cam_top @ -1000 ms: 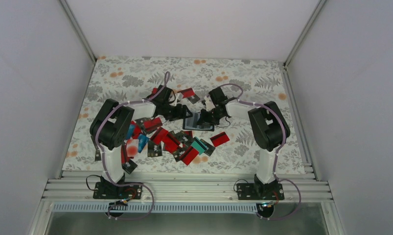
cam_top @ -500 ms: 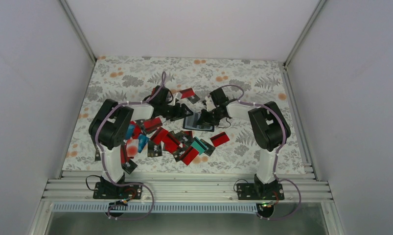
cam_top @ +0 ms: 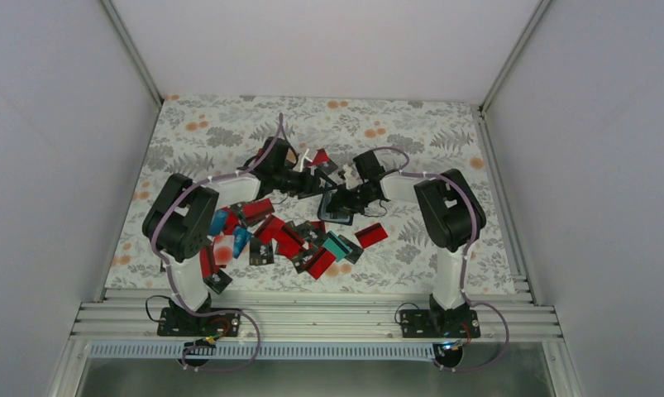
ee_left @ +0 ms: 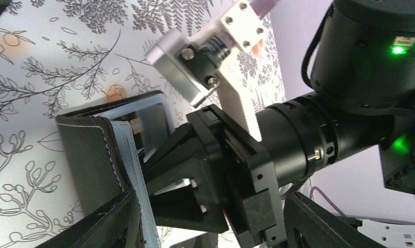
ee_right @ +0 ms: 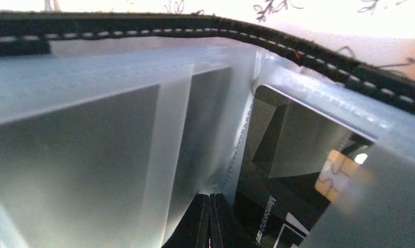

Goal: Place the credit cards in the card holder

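Card holder (cam_top: 338,208) sits btwn my two hands; right hand (ee_right: 210,222), fingers together, has tips in its clear sleeve (ee_right: 117,129), so nearer; left hand (cam_top: 310,179), fingers apart, just beside

Card holder (ee_right: 319,56) fills view — chip card (ee_right: 335,174) behind clear sleeve (ee_right: 91,150).

The card holder (cam_top: 338,208) lies open on the tabletop (cam_top: 212,132), near its middle, between the two arms. The right arm's fingers (ee_right: 201,222) reach into it from the right, pressed together among its sleeves, where one card (ee_right: 288,139) sits in a pocket. The left arm's fingers (ee_left: 104,225) stand wide apart just behind and left of the holder. A heap of cards (cam_top: 287,240) lies in front and to the left.
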Robot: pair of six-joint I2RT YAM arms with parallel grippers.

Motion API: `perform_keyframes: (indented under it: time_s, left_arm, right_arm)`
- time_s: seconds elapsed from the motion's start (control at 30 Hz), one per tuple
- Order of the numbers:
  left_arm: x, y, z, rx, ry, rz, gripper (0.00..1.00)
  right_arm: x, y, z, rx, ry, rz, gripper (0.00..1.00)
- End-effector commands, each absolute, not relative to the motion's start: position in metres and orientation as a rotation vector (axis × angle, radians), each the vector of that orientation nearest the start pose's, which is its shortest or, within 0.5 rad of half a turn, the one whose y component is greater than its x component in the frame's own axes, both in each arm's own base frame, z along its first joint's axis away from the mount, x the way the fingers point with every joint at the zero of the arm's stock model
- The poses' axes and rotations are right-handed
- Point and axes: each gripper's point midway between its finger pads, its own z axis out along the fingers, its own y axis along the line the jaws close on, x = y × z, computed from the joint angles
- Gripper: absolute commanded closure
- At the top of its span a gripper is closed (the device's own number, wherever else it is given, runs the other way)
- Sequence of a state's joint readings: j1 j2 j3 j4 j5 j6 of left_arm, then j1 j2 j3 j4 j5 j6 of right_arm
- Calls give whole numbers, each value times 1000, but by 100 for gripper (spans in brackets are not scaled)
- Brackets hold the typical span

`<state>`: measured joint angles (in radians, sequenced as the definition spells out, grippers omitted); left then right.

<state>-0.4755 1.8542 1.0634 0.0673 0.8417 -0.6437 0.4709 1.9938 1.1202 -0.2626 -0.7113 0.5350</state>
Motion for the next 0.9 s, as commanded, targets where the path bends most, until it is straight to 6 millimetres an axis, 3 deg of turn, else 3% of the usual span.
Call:
perform_keyframes:
  time_s: [0.0, 0.17, 0.3, 0.57, 0.77, 0.87]
  left_arm:
    - [341, -329, 107, 313, 2472, -1538, 30]
    - [341, -330, 105, 303, 2483, -1517, 30]
    - [343, -329, 101, 271, 2502, -1496, 31]
    - [344, -340, 86, 255, 2547, -1434, 32]
    - [344, -349, 77, 254, 2576, -1392, 33]
    - [344, -353, 72, 263, 2592, -1365, 33]
  right_arm:
    - [321, 307, 26, -167, 2821, 1362, 96]
    - [327, 317, 34, -191, 2775, 1443, 96]
    - [330, 312, 37, -211, 2788, 1362, 96]
    - [330, 280, 55, -222, 2808, 1149, 95]
    - [327, 259, 77, -234, 2784, 1041, 86]
    - [328, 240, 77, -199, 2787, 908, 83]
